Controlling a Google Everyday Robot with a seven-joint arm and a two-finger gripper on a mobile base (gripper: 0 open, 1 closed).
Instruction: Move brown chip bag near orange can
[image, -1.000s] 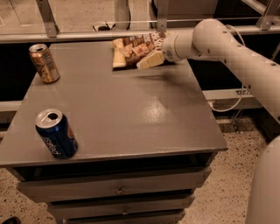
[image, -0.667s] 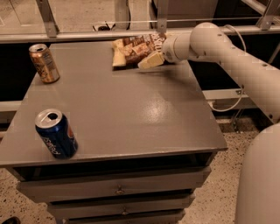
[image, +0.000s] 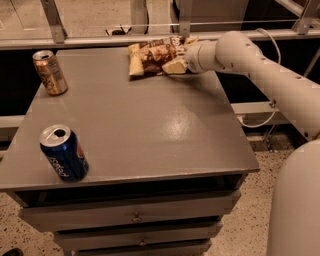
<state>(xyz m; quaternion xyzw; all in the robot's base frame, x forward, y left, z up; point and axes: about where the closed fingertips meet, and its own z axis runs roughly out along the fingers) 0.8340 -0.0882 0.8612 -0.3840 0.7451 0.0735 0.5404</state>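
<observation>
Brown bag (image: 150, 56) meets our gripper (image: 175, 64) at the table's (image: 150, 135) far edge, clamped or not we cannot tell; we judge grasping underway, then a carry to the orange can (image: 50, 72).

Soft overhead light fell evenly across the grey table (image: 125, 100), leaving a pale sheen right of its centre. The gripper (image: 176, 63), at the brown chip bag (image: 149, 56) by the far edge, was brightly lit and cast a faint shadow beneath. The drawers (image: 130, 215) below lay in gloom.
</observation>
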